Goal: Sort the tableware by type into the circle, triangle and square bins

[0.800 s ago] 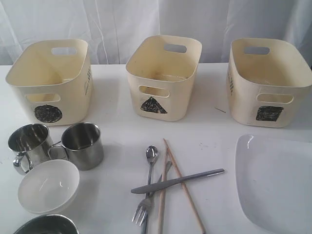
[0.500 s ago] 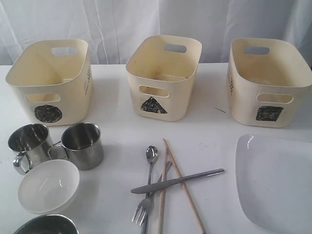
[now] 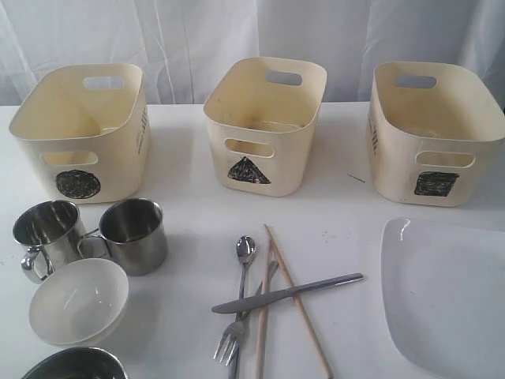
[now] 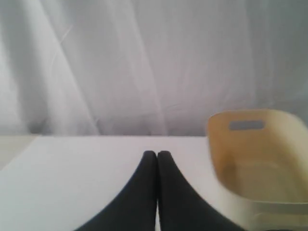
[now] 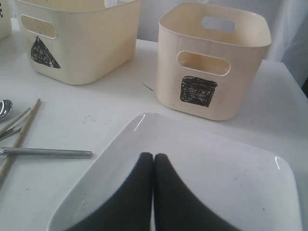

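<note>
Exterior view: white table [image 3: 189, 158] with three tubs in a back row, upright and well apart: circle-marked cream plastic tub [image 3: 118, 170] on the left, triangle-marked cream plastic tub [image 3: 284, 170] in the middle, square-marked cream plastic tub [image 3: 394, 170] on the right. In front of the circle tub stand a shiny steel handled mug [image 3: 47, 233] and a second steel mug [image 3: 136, 233] just beside it. The white round bowl [image 3: 79, 302] sits just in front of them and the steel bowl [image 3: 75, 363] is cut off at the frame edge. Middle front is a crossed pile: steel spoon [image 3: 245, 253], steel fork [image 3: 233, 339], and steel knife [image 3: 288, 294] lying across the wooden chopsticks [image 3: 296, 304]. The large white square plate [image 3: 450, 300] lies front right, in front of the square tub. Left wrist view: left hand [image 4: 157, 156] has its fingers pressed together, empty, above bare table, with one cream tub [image 4: 260, 159] near, mark not visible. Right wrist view: right hand [image 5: 153, 158] has its fingers together, empty, over the plate [image 5: 226, 163]; contact unclear. Square tub [image 5: 211, 62] and triangle tub [image 5: 82, 38] are beyond, with knife [image 5: 48, 152], chopsticks [image 5: 19, 134] and spoon [image 5: 4, 108] beside the plate.
</note>
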### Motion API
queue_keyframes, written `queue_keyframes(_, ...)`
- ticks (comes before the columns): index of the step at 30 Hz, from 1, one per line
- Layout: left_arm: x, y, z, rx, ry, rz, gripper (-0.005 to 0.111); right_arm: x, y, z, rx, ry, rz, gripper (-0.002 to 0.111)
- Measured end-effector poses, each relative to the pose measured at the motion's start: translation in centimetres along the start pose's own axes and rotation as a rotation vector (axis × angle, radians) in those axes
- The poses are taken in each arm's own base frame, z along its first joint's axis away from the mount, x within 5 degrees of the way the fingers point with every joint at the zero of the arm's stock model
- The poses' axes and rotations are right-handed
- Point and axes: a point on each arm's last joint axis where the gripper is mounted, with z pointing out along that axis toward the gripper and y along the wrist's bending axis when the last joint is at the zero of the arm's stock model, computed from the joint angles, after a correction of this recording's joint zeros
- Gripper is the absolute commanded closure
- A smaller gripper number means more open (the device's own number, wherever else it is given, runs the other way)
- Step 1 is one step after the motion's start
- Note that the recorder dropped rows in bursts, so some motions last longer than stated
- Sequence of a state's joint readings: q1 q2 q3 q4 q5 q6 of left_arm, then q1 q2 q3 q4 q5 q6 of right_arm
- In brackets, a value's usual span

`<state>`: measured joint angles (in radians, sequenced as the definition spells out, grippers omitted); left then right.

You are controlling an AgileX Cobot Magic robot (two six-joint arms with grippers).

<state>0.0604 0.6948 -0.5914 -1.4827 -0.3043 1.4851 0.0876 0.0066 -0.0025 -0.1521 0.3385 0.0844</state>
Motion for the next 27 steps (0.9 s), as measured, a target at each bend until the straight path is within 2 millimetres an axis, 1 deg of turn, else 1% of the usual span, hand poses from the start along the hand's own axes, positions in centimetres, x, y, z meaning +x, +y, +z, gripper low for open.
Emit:
queue_keyframes(2, 0.6, 0.6, 1.8, -0.086, 0.075, 0.003, 0.107, 0.0, 0.0, 0.0, 0.000, 0.000, 0.000, 0.108)
queue_keyframes(4, 1.3, 0.6, 3.3, -0.112, 0.137, -0.018, 0.107, 0.0, 0.0, 0.0, 0.000, 0.000, 0.000, 0.108)
queue_keyframes(6, 1.7, 0.2, 4.4, -0.089, 0.169, -0.072, 0.107, 0.0, 0.0, 0.0, 0.000, 0.000, 0.000, 0.108)
queue_keyframes(8, 1.9, -0.5, 5.4, -0.041, 0.192, -0.198, 0.107, 0.0, 0.0, 0.0, 0.000, 0.000, 0.000, 0.108)
queue_keyframes(10, 2.2, -1.2, 6.1, 0.014, 0.216, -0.357, 0.107, 0.0, 0.0, 0.0, 0.000, 0.000, 0.000, 0.108)
queue_keyframes(13, 2.3, -1.9, 6.3, 0.069, 0.240, -0.527, 0.107, 0.0, 0.0, 0.0, 0.000, 0.000, 0.000, 0.108)
queue_keyframes(17, 2.2, -2.2, 6.3, 0.087, 0.245, -0.597, 0.107, 0.0, 0.0, 0.0, 0.000, 0.000, 0.000, 0.108)
queue_keyframes(21, 2.2, -2.4, 6.3, 0.114, 0.249, -0.580, 0.107, 0.0, 0.0, 0.0, 0.000, 0.000, 0.000, 0.108)
queue_keyframes(23, 2.2, -3.0, 6.1, 0.192, 0.256, -0.462, 0.107, 0.0, 0.0, 0.0, 0.000, 0.000, 0.000, 0.108)
queue_keyframes(25, 2.3, -4.1, 5.7, 0.340, 0.276, -0.288, 0.107, 0.0, 0.0, 0.0, 0.000, 0.000, 0.000, 0.108)
queue_keyframes(27, 2.6, -5.2, 5.1, 0.484, 0.306, -0.178, 0.107, 0.0, 0.0, 0.0, 0.000, 0.000, 0.000, 0.108)
